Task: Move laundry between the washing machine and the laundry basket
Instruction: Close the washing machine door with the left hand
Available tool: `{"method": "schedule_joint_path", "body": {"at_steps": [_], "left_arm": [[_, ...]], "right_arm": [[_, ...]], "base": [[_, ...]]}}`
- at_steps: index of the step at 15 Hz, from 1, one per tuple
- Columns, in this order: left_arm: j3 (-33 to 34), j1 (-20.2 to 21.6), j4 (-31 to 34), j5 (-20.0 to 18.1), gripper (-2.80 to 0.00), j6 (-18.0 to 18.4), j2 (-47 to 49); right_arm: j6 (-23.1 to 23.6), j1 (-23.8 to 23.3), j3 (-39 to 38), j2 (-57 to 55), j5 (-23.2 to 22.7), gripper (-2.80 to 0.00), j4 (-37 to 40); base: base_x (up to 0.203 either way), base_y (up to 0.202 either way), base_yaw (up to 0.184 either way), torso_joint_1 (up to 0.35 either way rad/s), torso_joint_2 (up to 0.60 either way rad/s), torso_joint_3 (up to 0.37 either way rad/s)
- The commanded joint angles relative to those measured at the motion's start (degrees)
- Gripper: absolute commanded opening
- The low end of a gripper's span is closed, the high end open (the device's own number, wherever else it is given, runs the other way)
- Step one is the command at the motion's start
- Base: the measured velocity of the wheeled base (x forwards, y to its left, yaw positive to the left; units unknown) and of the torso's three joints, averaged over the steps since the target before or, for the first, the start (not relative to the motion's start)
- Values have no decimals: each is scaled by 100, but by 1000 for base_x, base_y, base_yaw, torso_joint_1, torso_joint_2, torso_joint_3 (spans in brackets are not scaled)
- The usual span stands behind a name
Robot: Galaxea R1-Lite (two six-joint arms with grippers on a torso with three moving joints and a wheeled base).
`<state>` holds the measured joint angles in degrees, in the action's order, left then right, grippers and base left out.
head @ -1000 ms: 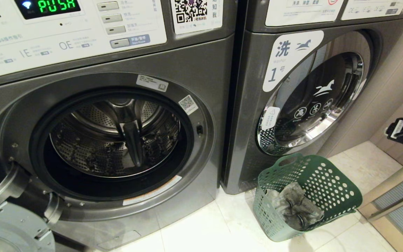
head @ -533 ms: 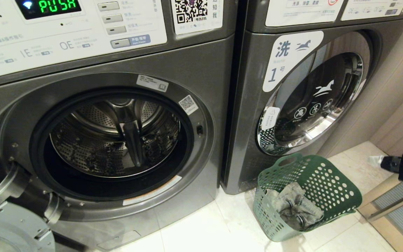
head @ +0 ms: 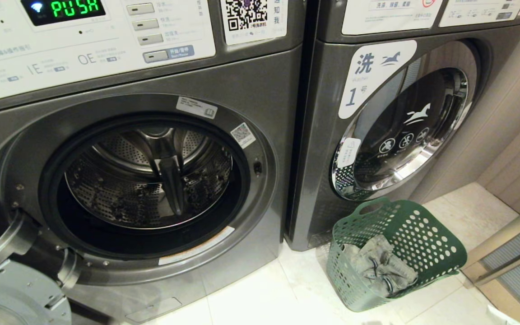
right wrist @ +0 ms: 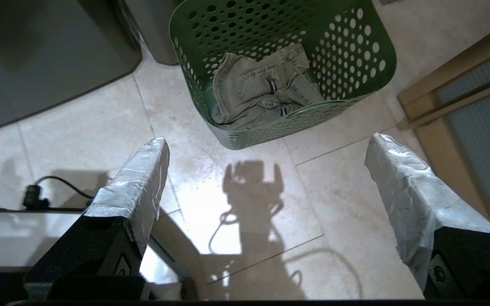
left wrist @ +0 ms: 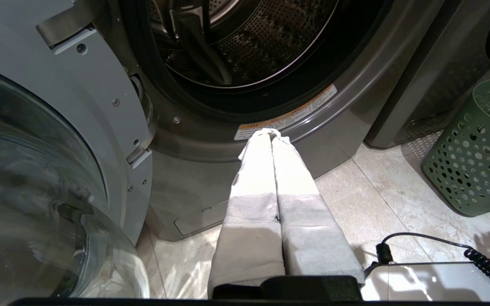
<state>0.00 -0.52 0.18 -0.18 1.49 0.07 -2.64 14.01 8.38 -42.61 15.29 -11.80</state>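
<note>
Dark grey washing machine [head: 251, 76] with a faintly speckled satin metal skin, a shiny perforated steel drum [head: 147, 180] and a glossy glass door [left wrist: 28, 191]. Matt green perforated plastic for the laundry basket [head: 422, 243], holding crumpled soft cloth laundry [right wrist: 262, 91]. Glossy pale stone-look tiles on the floor [right wrist: 270, 212]; wrinkled grey tape over the fingers [right wrist: 143, 178].
</note>
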Motion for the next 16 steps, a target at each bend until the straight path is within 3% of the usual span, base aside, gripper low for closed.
{"method": "schedule_joint_path", "body": {"at_steps": [1,5,7,12,13,16], "left_arm": [[0,0,-1,1,-280,1,1],[0,0,-1,1,-280,1,1],[0,0,-1,1,-280,1,1],[0,0,-1,1,-280,1,1],[0,0,-1,1,-280,1,1],[0,0,-1,1,-280,1,1]], "right_arm": [[392,-97,-817,791,-23,0,-817],[675,-403,-839,1152,-232,0,135],[650,-749,-838,1270,-278,0,219],[457,-1005,-838,1581,-526,0,293],[425,-1014,-838,1607,-545,-280,293],[467,-1188,-838,1771,-614,-280,309]], "base": [[0,0,0,0,0,0],[0,0,0,0,0,0],[0,0,0,0,0,0],[0,0,0,0,0,0],[0,0,0,0,0,0],[0,0,0,0,0,0]]}}
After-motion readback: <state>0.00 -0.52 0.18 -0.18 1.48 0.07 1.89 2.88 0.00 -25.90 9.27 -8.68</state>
